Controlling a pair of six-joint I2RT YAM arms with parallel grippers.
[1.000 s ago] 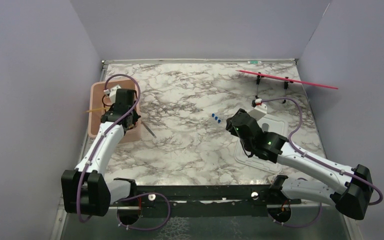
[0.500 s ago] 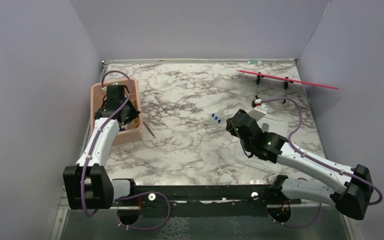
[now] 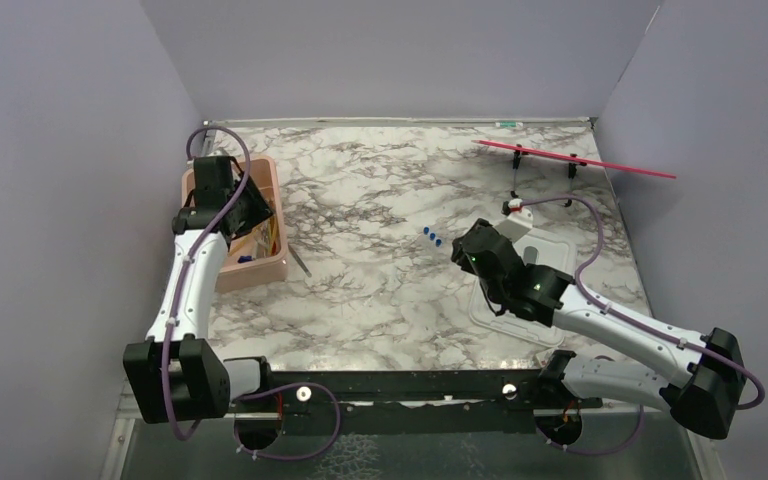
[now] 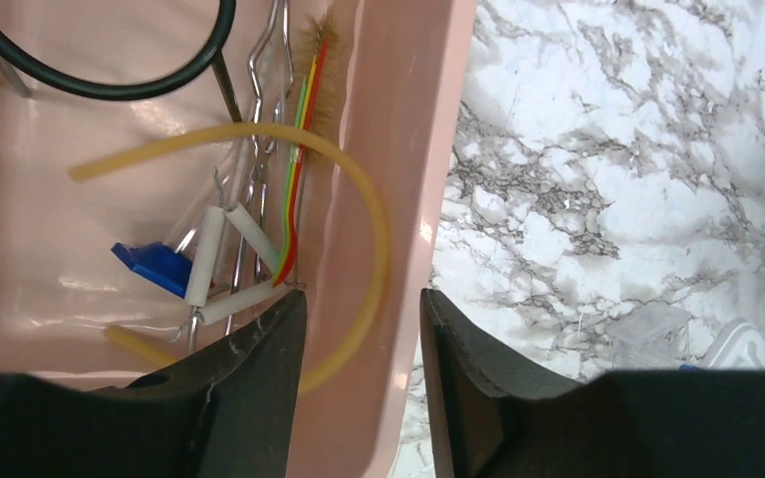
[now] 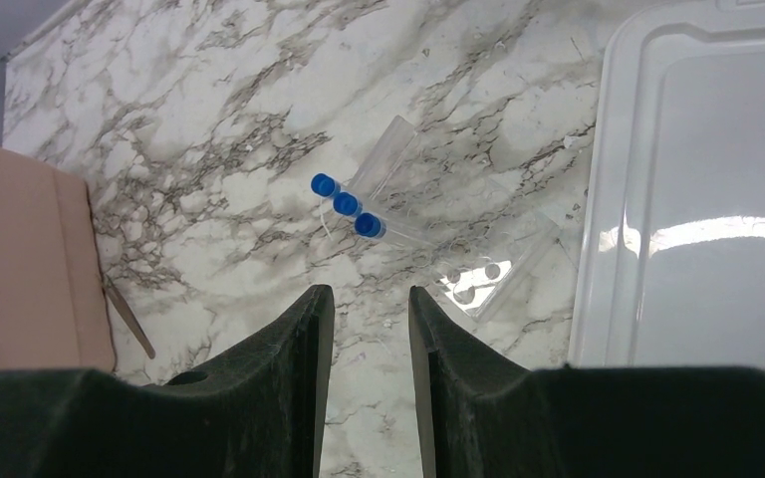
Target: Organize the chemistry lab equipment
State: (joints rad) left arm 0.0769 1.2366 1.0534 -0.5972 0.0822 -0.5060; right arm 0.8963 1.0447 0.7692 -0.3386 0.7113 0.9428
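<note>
Three blue-capped tubes (image 5: pixel 346 204) | one amber tubing loop (image 4: pixel 375 214) | one pink tub (image 4: pixel 403 110)

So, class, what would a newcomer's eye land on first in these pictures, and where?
The pink tub at the left of the table, crowded with looping amber tubing and a black wire ring, sits below the left gripper. Next come three blue-capped tubes lying loose mid-table, and a red rod on stands at the back right.
</note>
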